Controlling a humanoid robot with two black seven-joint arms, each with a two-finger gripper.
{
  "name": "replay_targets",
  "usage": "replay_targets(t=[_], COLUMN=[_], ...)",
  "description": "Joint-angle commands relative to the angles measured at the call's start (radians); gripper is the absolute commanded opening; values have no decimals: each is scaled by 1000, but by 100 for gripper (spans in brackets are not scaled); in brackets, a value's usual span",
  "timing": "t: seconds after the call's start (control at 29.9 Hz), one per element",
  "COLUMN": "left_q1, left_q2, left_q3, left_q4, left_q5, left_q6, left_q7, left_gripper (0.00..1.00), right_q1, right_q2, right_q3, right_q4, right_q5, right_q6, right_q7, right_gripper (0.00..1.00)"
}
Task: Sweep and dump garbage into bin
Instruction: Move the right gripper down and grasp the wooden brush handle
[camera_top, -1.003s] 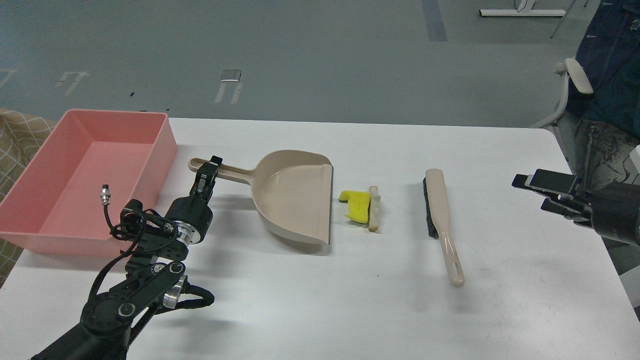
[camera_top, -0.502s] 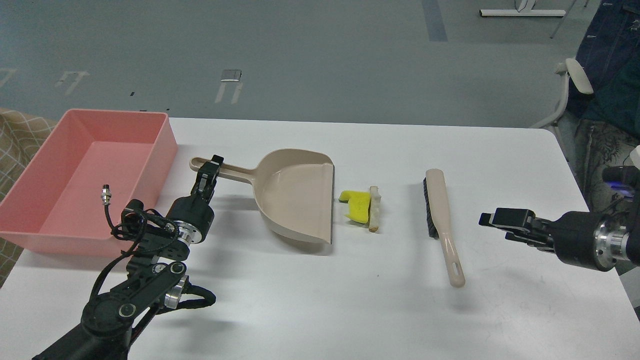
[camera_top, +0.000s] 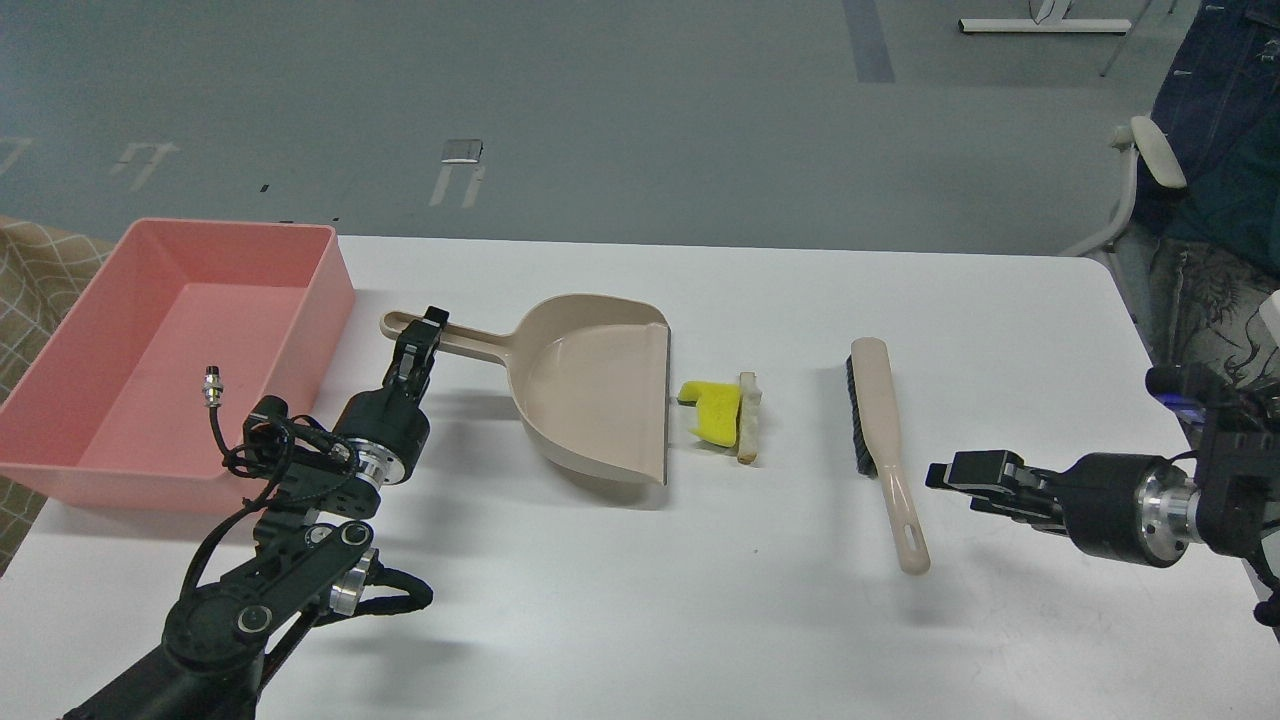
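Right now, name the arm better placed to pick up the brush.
Right. The right gripper hovers just beside the brush handle, while the left gripper is at the dustpan handle.

Left gripper (camera_top: 423, 335) reaching forward, jaws closed, right gripper (camera_top: 950, 475) extended leftward, jaws parted

Single view only, head cam: looks forward and down across the white worktop (camera_top: 700, 620) from the near edge, mid distance. Whole worktop width in frame, grey floor (camera_top: 640, 120) beyond. Arms enter bottom left and right edge.
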Motion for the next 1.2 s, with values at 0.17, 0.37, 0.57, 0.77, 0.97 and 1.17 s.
replay_targets(t=[0.17, 0.37, 0.57, 0.77, 0.97, 1.17], left_q1=[10, 4, 9, 6, 3, 4], left_q2=[-2, -5, -5, -5, -3, -5], left_q3=[0, -2, -2, -2, 0, -2], left_q4=[-5, -8, -8, -8, -6, -6], left_q5=[-1, -3, -3, -3, -6, -4], left_q6=[0, 0, 0, 0, -2, -2], left_q7=[1, 3, 1, 1, 1, 1], left_gripper=[0, 0, 0, 0, 0, 0], right_q1=[8, 5, 5, 5, -1, -3], right_q2=[72, 87, 104, 117, 120, 135], right_q3=[-34, -35, -35, -35, -35, -37], right_q4=[-32, -49, -57, -70, -70, -80], right_q5=[-4, -5, -7, -9, -9, -10], right_q6=[0, -1, -3, -3, -6, -6], right_q7=[-10, -10, -10, -11, -20, -34], right_gripper=[64, 60, 55, 53, 48, 43])
